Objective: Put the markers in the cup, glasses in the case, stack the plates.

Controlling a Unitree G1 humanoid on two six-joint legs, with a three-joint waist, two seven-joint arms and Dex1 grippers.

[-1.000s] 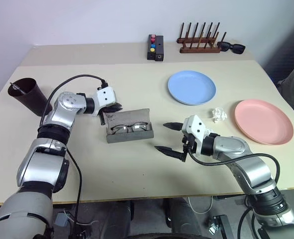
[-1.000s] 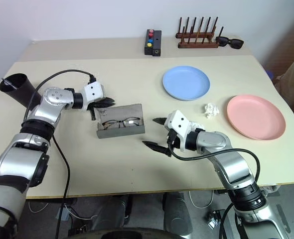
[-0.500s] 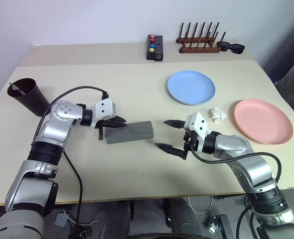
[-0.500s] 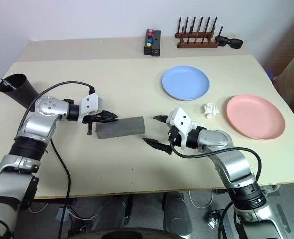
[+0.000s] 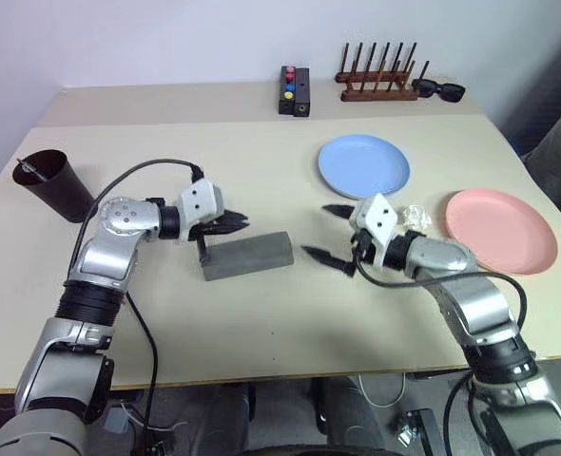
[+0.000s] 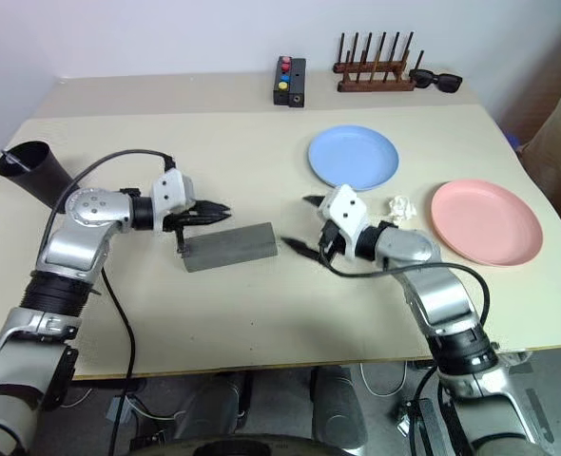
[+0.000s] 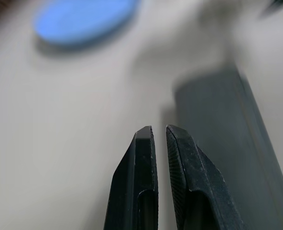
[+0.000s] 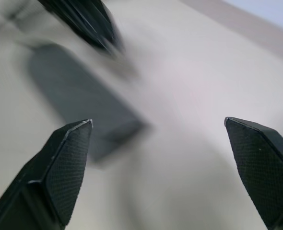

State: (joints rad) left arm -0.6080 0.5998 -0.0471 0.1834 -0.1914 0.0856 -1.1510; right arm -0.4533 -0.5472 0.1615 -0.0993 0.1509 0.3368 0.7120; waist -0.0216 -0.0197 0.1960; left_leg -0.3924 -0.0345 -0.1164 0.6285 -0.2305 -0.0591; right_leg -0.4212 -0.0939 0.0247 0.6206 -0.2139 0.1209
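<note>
Cup (image 5: 52,185) at the far left edge of the table (image 5: 261,323), well behind and outward of the left gripper (image 5: 237,224), whose fingers are pressed together on nothing and hang just above the near-left end of the case (image 5: 248,256). That grey case lies lid-down, closed, between the two tools — its long axis runs roughly side to side, slightly raised toward the right. Its right end points at the right gripper (image 5: 331,232), jaws spread wide, empty, just beside it. Behind that gripper lies the blue plate (image 5: 364,166) and, further right, the pink plate (image 5: 501,231), well apart — the right arm is plainly nearer both, so stacking looks like its job.
</note>
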